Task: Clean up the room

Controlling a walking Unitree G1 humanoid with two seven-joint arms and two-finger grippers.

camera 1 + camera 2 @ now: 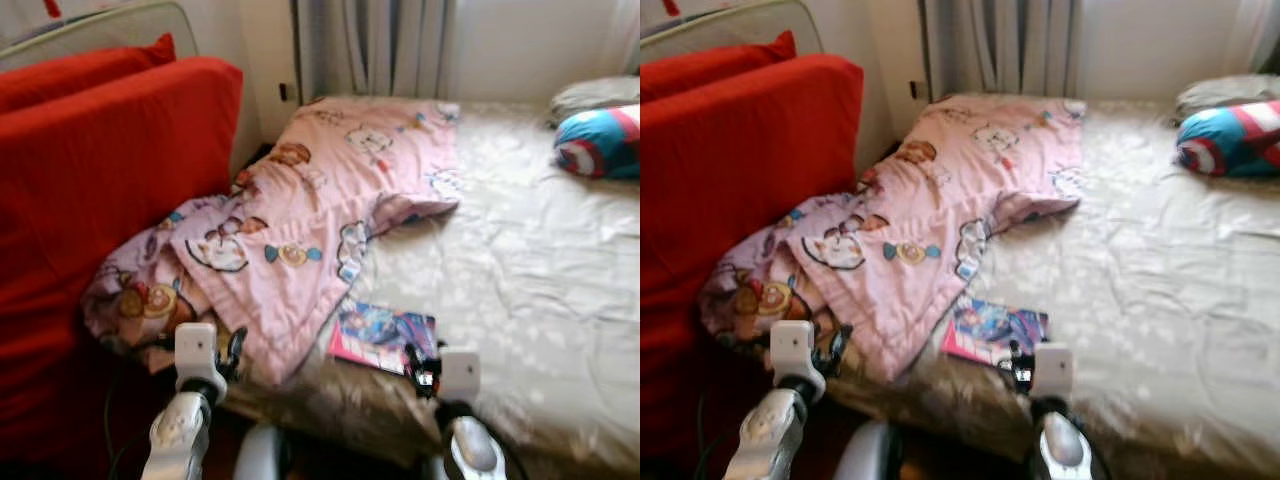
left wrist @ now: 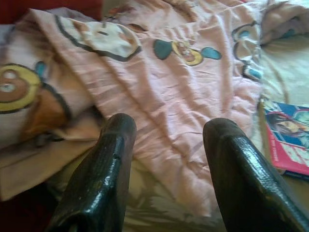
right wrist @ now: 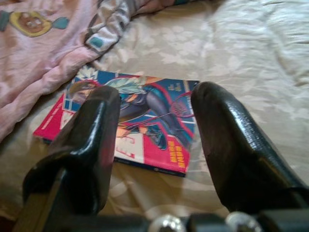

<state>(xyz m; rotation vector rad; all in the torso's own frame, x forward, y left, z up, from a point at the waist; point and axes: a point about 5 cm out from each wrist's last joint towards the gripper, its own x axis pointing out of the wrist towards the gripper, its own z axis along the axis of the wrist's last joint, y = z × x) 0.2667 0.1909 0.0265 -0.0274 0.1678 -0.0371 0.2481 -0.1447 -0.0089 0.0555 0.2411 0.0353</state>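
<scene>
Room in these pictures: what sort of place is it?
Most likely a bedroom, perhaps a child's: a bed with a cartoon quilt, a pillow and a book on it, curtains behind.

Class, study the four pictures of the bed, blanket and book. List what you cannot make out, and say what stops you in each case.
- Book: cover lettering unreadable, blurred in the right wrist view, small in the eye views; the right gripper fingers cover part.
- Pink blanket: whatever lies beneath is hidden by its folds.
- Blue and red pillow: cut off by the left eye view's edge.
- Left gripper: open over the blanket; its base is cut off.
</scene>
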